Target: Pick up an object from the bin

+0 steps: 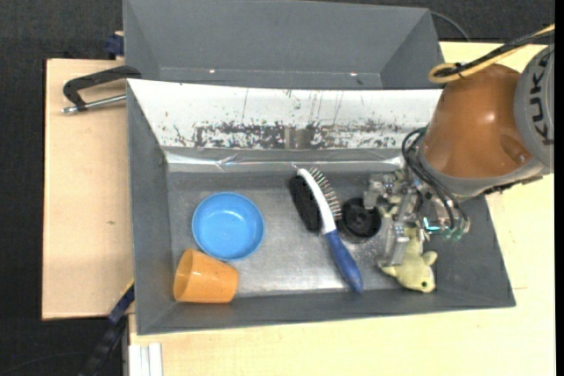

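My gripper [401,229] hangs low over the right part of the bin floor, its metal fingers pointing down. Directly under its tips lies a pale yellow soft toy [412,269], close to the front right wall. A small black round knob-like thing [359,219] sits just left of the gripper. Further left, a brush with a blue handle and white head [328,224] lies diagonally, with a black oval pad [305,205] of bristles on its head. Whether the fingers touch the toy I cannot tell.
A blue round bowl [228,225] rests on the left of the floor, and an orange cup [204,277] lies on its side in the front left corner. The arm's orange cover fills the space above the bin's right wall.
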`<state>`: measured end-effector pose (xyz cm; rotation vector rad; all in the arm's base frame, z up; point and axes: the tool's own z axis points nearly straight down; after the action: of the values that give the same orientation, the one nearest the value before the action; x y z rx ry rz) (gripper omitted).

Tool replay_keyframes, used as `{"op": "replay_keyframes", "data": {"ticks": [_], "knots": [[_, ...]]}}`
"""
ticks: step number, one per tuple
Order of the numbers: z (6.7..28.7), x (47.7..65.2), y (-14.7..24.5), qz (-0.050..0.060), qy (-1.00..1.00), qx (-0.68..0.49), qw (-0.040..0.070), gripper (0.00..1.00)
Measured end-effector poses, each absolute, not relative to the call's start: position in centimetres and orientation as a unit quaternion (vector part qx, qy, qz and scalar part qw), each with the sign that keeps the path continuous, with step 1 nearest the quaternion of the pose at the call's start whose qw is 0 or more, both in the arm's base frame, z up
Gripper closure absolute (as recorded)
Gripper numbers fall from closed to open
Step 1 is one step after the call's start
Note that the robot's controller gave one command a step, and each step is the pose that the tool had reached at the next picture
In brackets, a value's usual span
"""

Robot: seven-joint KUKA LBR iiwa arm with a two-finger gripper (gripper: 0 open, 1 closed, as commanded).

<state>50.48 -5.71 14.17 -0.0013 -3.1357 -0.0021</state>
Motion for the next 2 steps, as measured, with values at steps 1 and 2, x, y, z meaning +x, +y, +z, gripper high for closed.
{"op": "replay_keyframes", "data": {"ticks": [1, 2], "knots": [[7.2, 53.9, -3.7, -0.001, -0.977, 0.213, -0.004, 0.0], [7.2, 58.5, -8.5, 0.002, -0.959, 0.283, -0.005, 0.0]]}}
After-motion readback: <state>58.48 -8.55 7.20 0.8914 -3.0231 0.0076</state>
